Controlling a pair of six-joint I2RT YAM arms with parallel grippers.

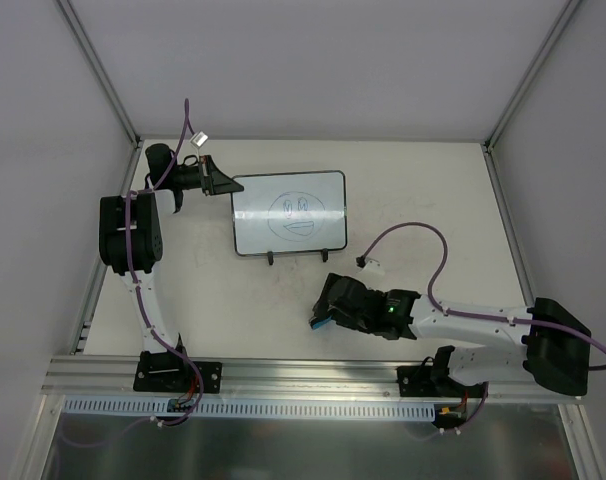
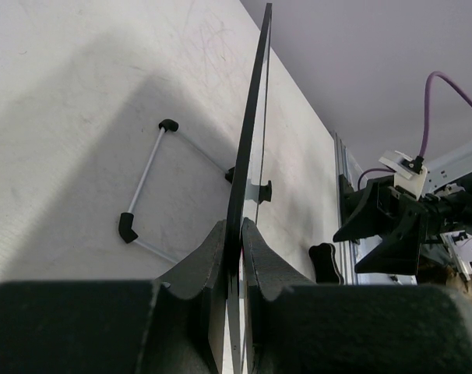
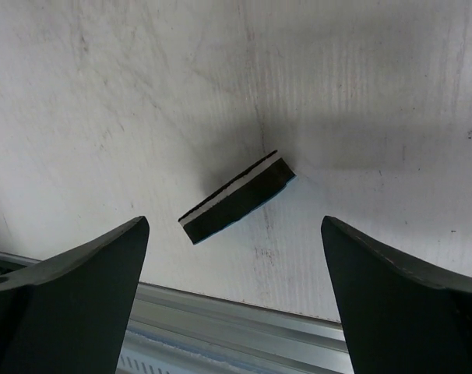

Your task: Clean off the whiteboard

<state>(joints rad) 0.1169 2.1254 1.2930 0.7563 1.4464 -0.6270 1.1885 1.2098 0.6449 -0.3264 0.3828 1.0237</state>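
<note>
The whiteboard stands on its two black feet at the table's middle, a blue face drawn on it. My left gripper is shut on its left edge; in the left wrist view the board runs edge-on between the closed gripper. The blue rectangular eraser lies on the table near the front. My right gripper is open just above it. In the right wrist view the eraser lies flat beyond the spread gripper, untouched. It also shows in the left wrist view.
The board's wire stand rests on the table behind it. An aluminium rail runs along the table's front edge, close below the eraser. Grey walls enclose the table. A purple cable loops over the right arm.
</note>
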